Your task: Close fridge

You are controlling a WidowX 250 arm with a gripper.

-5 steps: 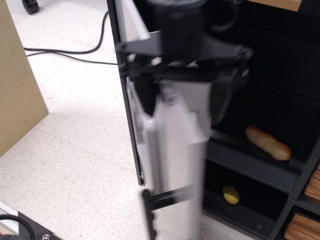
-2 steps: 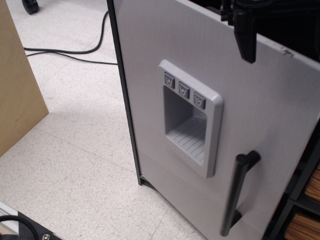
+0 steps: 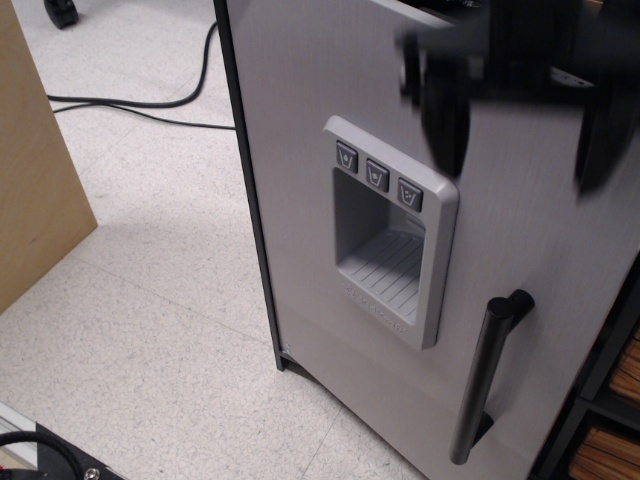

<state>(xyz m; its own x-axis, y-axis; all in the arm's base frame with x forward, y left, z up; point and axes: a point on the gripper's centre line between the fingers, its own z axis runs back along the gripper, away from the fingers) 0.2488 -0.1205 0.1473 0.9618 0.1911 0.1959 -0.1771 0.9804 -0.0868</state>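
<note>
The fridge's light-grey door point(image 3: 300, 200) faces the camera and lies flat or nearly flat against the black cabinet point(image 3: 244, 180). Its recessed dispenser panel point(image 3: 390, 240) and black bar handle point(image 3: 485, 375) show. The inside, its shelves and its bins are hidden behind the door. My gripper point(image 3: 522, 120) is a dark motion-blurred shape at the top right, in front of the door's upper part. Its two fingers point(image 3: 445, 125) hang down wide apart with nothing between them. I cannot tell whether it touches the door.
A tan wooden panel point(image 3: 30, 170) stands at the left. A black cable point(image 3: 130, 105) runs across the speckled floor behind it. Dark shelving with wooden bins point(image 3: 615, 440) is at the lower right. A black device point(image 3: 50, 455) sits at the bottom left corner.
The door has swung from edge-on and open, with the food inside showing, to flat against the cabinet. The gripper has come off the door's edge and now sits blurred in front of its top.
</note>
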